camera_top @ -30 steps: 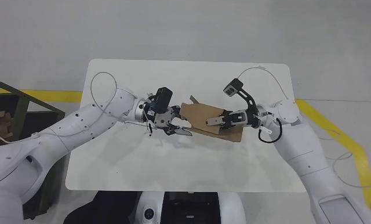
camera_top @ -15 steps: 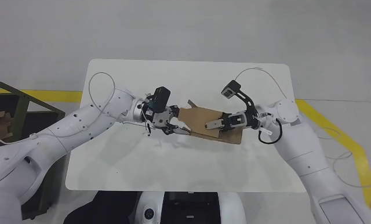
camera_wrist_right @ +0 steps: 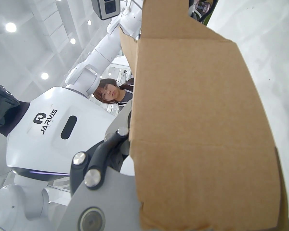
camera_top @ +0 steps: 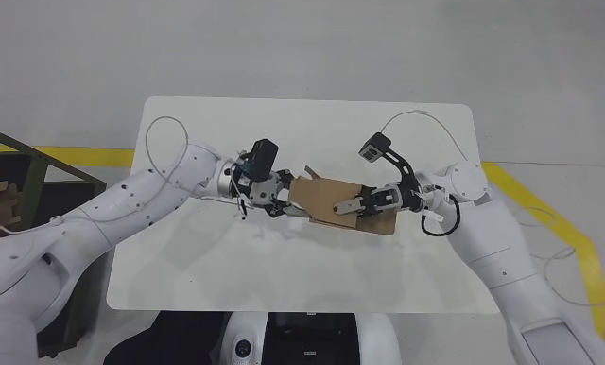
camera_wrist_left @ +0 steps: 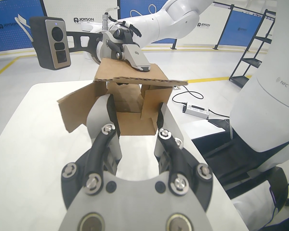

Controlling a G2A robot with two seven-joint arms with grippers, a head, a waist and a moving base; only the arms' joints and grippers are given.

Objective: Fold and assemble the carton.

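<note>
A brown carton (camera_top: 326,190) is held partly unfolded above the middle of the white table (camera_top: 189,261), its open end facing my left arm. My left gripper (camera_top: 288,206) is open at that end. In the left wrist view my left gripper (camera_wrist_left: 134,103) has its fingers spread against the side flaps of the carton (camera_wrist_left: 132,123). My right gripper (camera_top: 342,205) is shut on the carton's top panel, and the left wrist view shows the right gripper (camera_wrist_left: 138,67) with one finger lying flat on that panel. In the right wrist view the carton (camera_wrist_right: 195,97) hides one finger; the other finger (camera_wrist_right: 118,126) presses its edge.
A dark green bin (camera_top: 28,176) stands on the floor to the left of the table. White cables loop over the far corners (camera_top: 165,129). Beyond the table's right edge, a power adapter (camera_wrist_left: 195,109) lies on the floor and a black rack (camera_wrist_left: 252,49) stands.
My left gripper has stayed at the carton's open end. The right gripper has shifted the carton slightly left, and the carton has opened up more.
</note>
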